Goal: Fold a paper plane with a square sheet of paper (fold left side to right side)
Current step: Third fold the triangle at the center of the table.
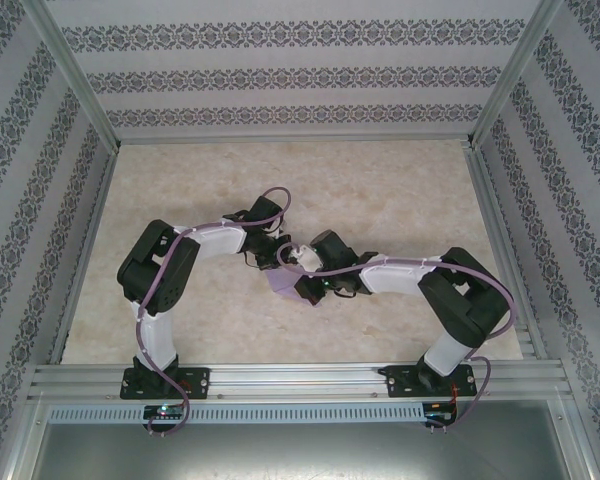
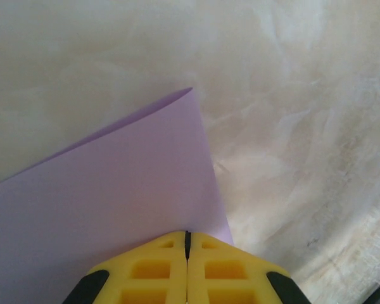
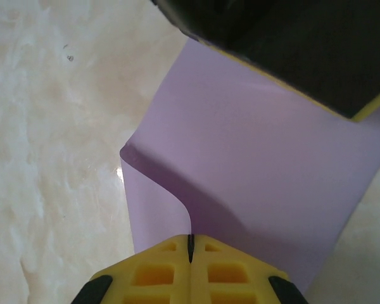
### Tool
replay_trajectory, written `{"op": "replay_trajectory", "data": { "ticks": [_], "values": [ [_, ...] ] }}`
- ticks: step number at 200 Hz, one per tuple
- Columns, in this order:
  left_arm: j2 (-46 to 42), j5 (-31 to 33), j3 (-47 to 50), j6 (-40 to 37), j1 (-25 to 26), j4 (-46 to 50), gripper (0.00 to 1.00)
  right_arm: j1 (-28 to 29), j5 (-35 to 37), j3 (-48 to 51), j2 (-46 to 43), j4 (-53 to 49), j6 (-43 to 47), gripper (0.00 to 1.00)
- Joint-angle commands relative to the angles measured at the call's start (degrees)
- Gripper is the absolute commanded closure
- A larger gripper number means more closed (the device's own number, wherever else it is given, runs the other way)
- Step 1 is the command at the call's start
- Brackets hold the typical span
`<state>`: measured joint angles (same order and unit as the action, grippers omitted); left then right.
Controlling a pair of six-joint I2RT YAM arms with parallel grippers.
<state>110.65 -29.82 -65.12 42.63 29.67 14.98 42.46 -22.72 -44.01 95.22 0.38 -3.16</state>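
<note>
I see a beige marbled desk (image 1: 400,190), matte, with faint veining. Walls (image 1: 280,75) on three sides, pale wallpaper with dark floral stripes. Aluminium posts (image 1: 75,75) slant up at the back corners. Ribbed aluminium rail (image 1: 300,378) along the near edge, slotted grey strip (image 1: 300,412) just in front of it.

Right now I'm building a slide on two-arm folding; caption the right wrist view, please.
The right gripper pinches the curled lilac square sheet of paper above a marbled table.
</note>
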Motion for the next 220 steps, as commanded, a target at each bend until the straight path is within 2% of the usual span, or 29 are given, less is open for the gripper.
{"op": "replay_trajectory", "data": {
  "ticks": [1,165,220],
  "values": [
    [1.97,0.75,1.31,-0.73,0.92,0.69,0.93,-0.79,-1.70,-2.46,1.78,-0.76,-1.31,1.00],
    [1.82,1.21,1.40,-0.70,1.09,1.03,0.93,-2.13,0.00,-2.29,3.59,-2.29,-1.05,1.00],
    [-2.88,0.16,1.35,-1.77,0.53,0.09,0.92,-2.29,-1.37,-0.02,1.60,-0.18,-0.58,1.00]
  ]
}}
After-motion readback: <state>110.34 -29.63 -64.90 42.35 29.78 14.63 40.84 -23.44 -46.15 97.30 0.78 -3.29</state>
